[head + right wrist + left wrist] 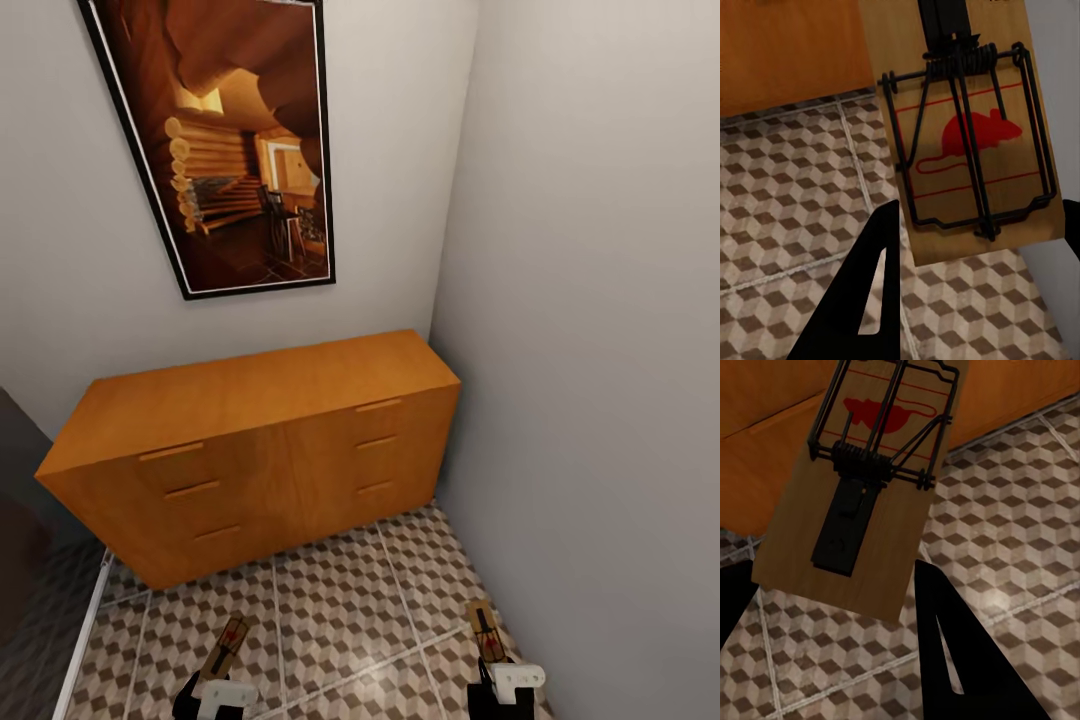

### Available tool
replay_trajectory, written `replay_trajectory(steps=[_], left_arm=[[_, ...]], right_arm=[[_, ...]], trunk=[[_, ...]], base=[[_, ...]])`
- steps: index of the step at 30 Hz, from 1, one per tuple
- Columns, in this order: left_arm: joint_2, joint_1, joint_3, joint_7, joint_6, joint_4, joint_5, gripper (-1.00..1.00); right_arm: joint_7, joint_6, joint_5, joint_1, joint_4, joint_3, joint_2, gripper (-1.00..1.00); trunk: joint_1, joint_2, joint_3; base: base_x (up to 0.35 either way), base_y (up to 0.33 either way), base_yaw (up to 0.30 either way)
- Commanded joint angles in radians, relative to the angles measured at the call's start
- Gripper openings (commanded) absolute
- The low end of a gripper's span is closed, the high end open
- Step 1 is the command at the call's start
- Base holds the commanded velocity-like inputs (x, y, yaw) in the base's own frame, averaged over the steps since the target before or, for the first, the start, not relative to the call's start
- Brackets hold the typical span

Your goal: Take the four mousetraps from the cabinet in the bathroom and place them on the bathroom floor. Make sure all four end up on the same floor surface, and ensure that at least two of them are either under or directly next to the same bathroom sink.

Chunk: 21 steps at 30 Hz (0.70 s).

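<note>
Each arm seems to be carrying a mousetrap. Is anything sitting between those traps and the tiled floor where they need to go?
Nothing visible. The left tool holds one mousetrap and the right tool holds another mousetrap, both above bare patterned floor tiles. The orange cabinet stands further back, against the wall.

Left gripper [213,692]: white blocky housing with rounded corners, black parts below and beside it. Right gripper [505,690]: same white housing, small dark spot on its face, black body beneath. In left wrist view, fingers [960,660] matte black, flat, wedge-shaped, tapering to point, with narrow slit cut through. In right wrist view, finger [866,300] same matte black wedge with slit. Cables, screws, markings: none discernible.
</note>
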Motion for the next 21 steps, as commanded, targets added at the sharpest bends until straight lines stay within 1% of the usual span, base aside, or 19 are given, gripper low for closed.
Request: replay_trajectory(steps=[1, 21], left_arm=[[0.000, 0.000, -0.008, 0.014, 0.001, -0.001, -0.004, -1.00], [0.000, -0.001, -0.008, 0.014, 0.001, -0.001, -0.004, -1.00]], right_arm=[[-0.009, -0.001, -0.001, -0.001, 0.000, 0.008, 0.000, -1.00], [-0.009, 0.000, -0.001, -0.001, 0.001, 0.009, 0.002, -1.00]], trunk=[[0.001, -0.002, 0.000], [0.001, -0.002, 0.029]], base=[[0.000, 0.000, 0.000], [0.000, 0.000, 0.000]])
